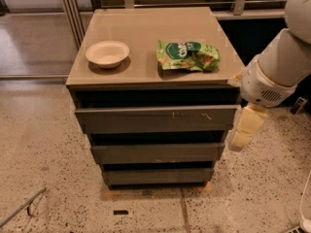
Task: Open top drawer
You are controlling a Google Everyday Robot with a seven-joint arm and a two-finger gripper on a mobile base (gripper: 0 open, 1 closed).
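The top drawer (155,119) is the widest dark grey flat front of three, with small pale scratches right of centre. It sits just under the cabinet top with a dark gap above it. My gripper (244,129) hangs from the white arm at the cabinet's right front corner, level with the top drawer's right end. Its pale yellow fingers (247,125) point down, beside the drawer front. I cannot tell if they touch it.
A white bowl (108,53) and a green snack bag (187,55) lie on the cabinet top (150,28). Two narrower drawer fronts (158,152) sit below. A railing runs behind. Speckled floor surrounds the cabinet, with a thin rod (22,208) at lower left.
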